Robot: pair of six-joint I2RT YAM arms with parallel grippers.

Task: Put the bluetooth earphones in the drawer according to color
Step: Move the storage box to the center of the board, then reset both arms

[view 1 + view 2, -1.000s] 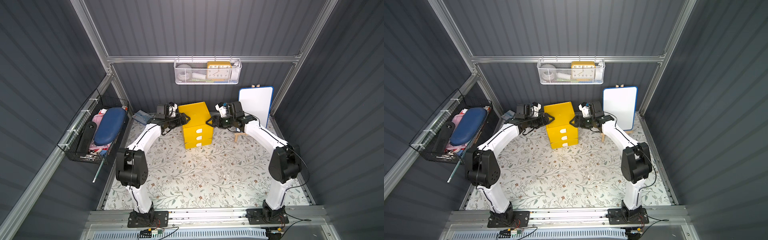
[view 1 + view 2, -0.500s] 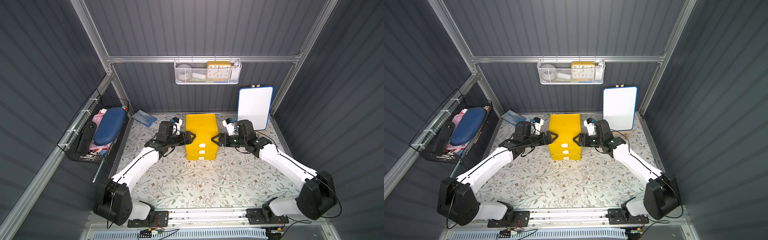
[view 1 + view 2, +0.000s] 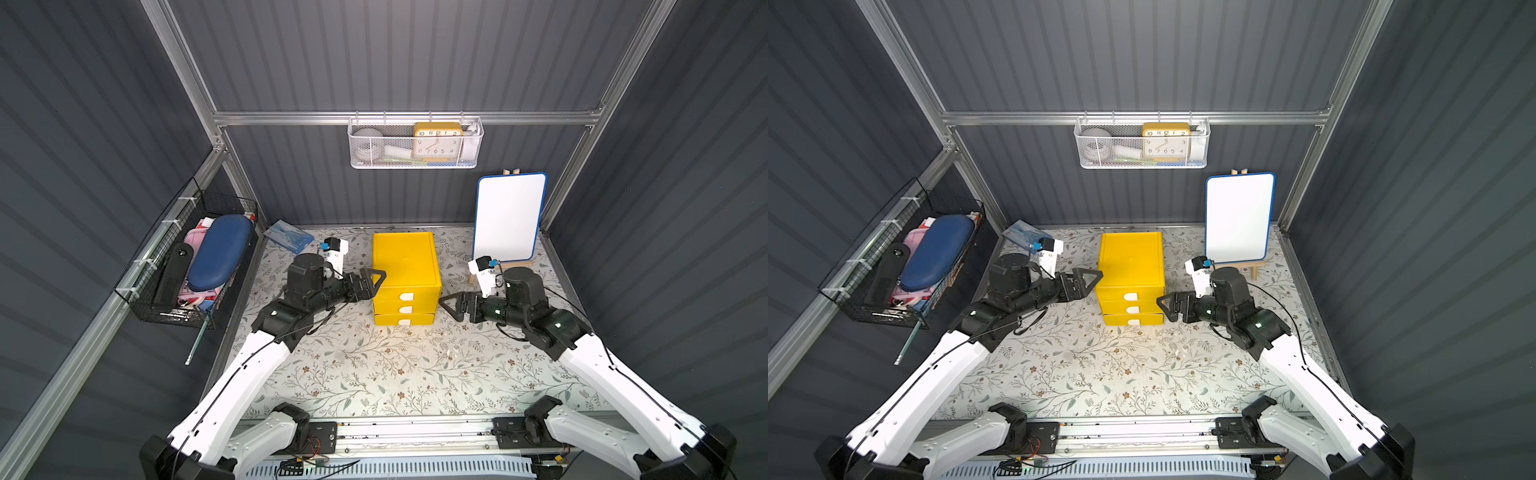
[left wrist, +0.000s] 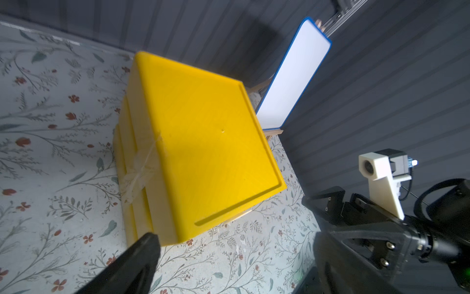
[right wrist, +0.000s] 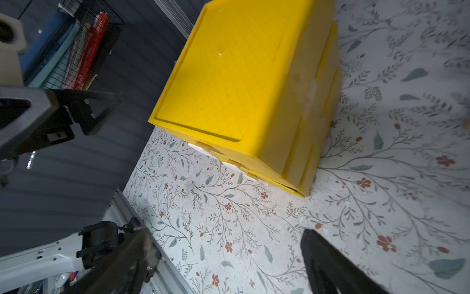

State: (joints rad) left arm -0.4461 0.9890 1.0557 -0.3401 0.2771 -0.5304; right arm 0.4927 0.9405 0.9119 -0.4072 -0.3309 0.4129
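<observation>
Over the floral tabletop (image 3: pixel 374 374), the left gripper (image 3: pixel 373 282) gapes empty just beside the yellow drawer (image 3: pixel 405 262), which stands centred toward the back wall (image 3: pixel 316 195), while the right gripper (image 3: pixel 451 306) gapes empty near its other side.

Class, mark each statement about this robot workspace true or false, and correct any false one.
1. All three drawers of the yellow cabinet are shut. True.
2. Earphone cases lie on the floral table. False: none are in view.
3. The whiteboard stands on the right arm's side of the cabinet. True.
4. The right end effector grips the cabinet. False: it is open beside it, holding nothing.
5. The clock sits on the cabinet. False: it sits in the white wall basket.
</observation>
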